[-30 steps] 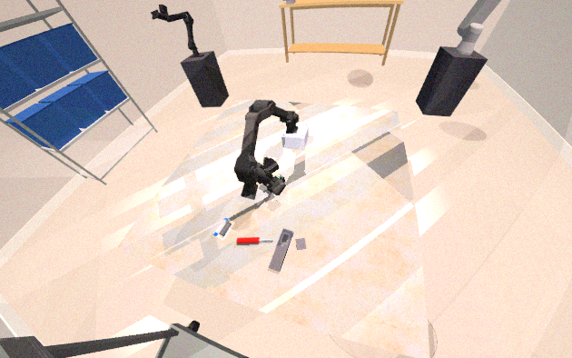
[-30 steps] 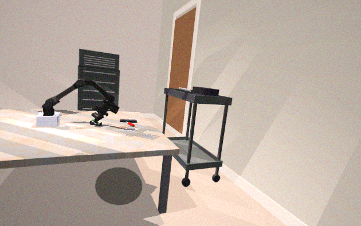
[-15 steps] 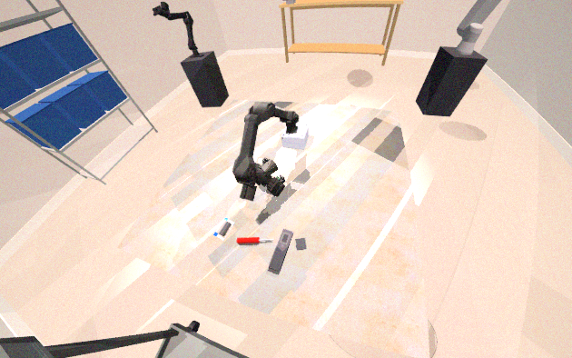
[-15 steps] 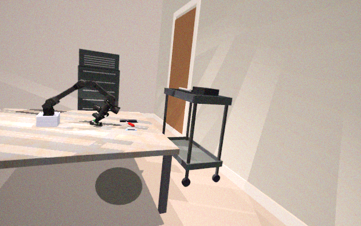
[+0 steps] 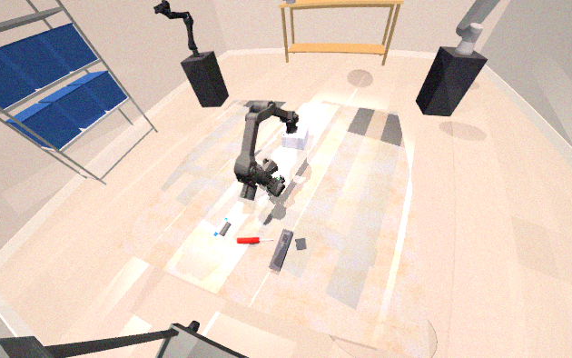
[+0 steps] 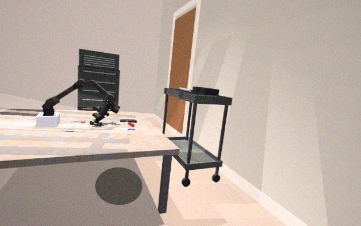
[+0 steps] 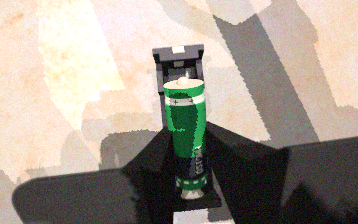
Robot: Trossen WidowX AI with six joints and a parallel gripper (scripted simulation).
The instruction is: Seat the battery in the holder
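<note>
The green battery [image 7: 185, 120] lies lengthwise over the dark holder [image 7: 158, 72] in the wrist view. Its terminal end faces the holder's lip [image 7: 193, 51], looks raised and stands a little short of the lip. Its flat end is at the coil spring [image 7: 192, 194], which shows only in part. My gripper [image 7: 186, 130] [image 6: 95, 121] is shut on the battery, one finger on each side, low over the table. The fingers hide the holder's sides and much of its near end. Whether the battery touches the holder floor cannot be told.
A red screwdriver [image 5: 248, 240] [image 6: 130, 124], a long grey bar-like object [image 5: 281, 250], a small dark square [image 5: 300, 243] and a dark piece with blue ends [image 5: 225, 228] lie beyond the arm. The arm's white base block [image 6: 48, 120] stands on the table [image 6: 80, 146].
</note>
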